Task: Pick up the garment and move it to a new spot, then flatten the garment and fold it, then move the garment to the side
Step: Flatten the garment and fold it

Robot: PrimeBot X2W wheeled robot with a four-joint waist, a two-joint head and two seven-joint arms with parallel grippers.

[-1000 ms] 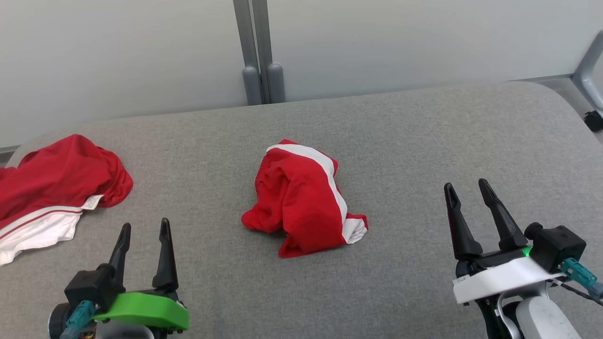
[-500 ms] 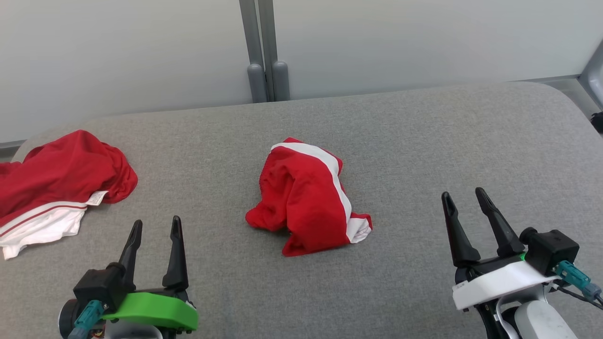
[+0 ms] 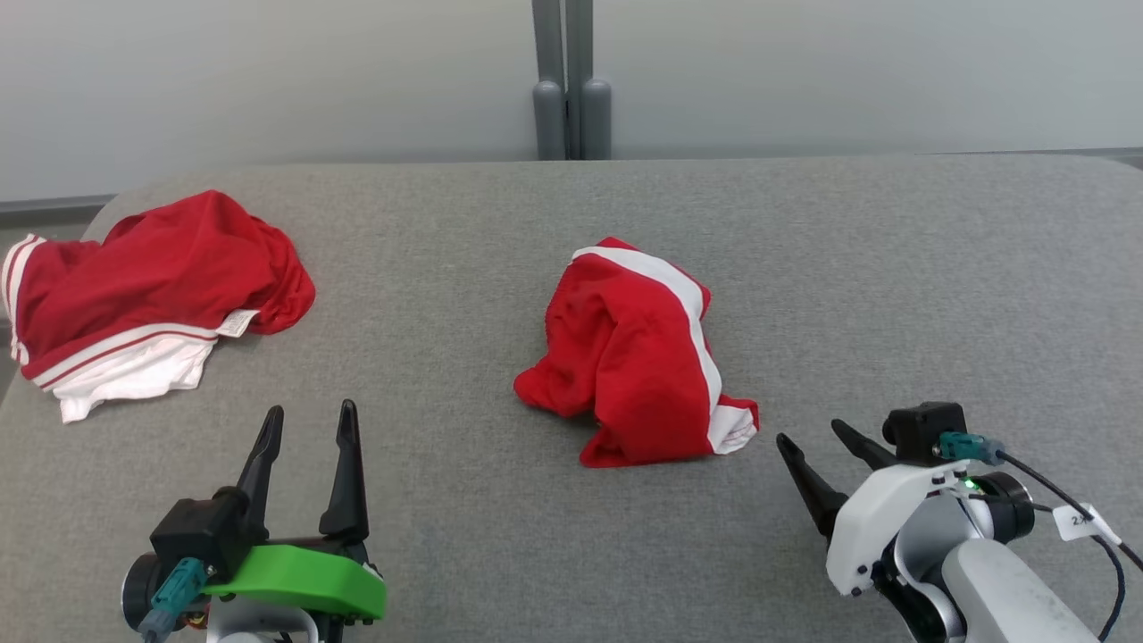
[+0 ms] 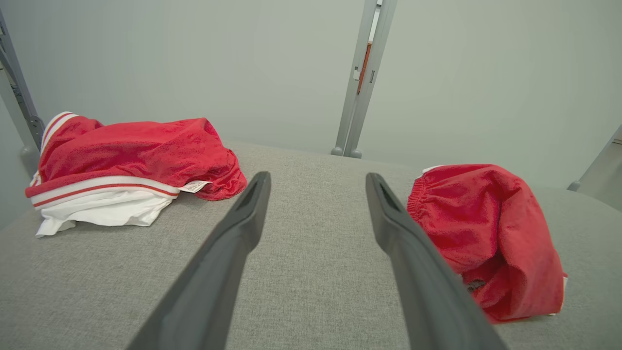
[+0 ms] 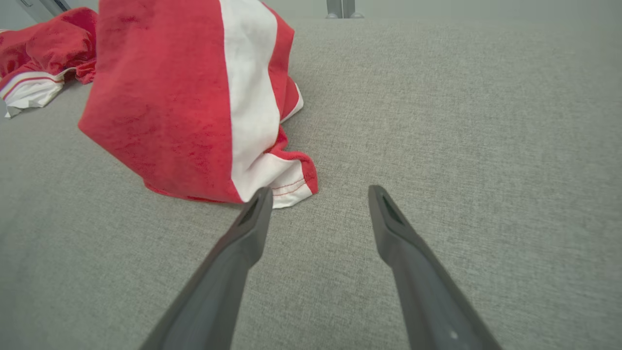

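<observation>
Centrally, in the head view, the crumpled red garment (image 3: 638, 357) with a white stripe lies midway across the grey fabric surface (image 3: 893, 268), well clear of its edges. A second red-and-white garment (image 3: 152, 286) sits by the far left corner. The left gripper (image 3: 311, 409) hangs near the front edge, jaws apart and empty. The right gripper (image 3: 809, 431), tilted toward the garment, is spread wide too and holds nothing. In the left wrist view the garment lies at that view's right, the second garment at its left. In the right wrist view the garment's white hem corner lies just beside one fingertip (image 5: 262, 197).
</observation>
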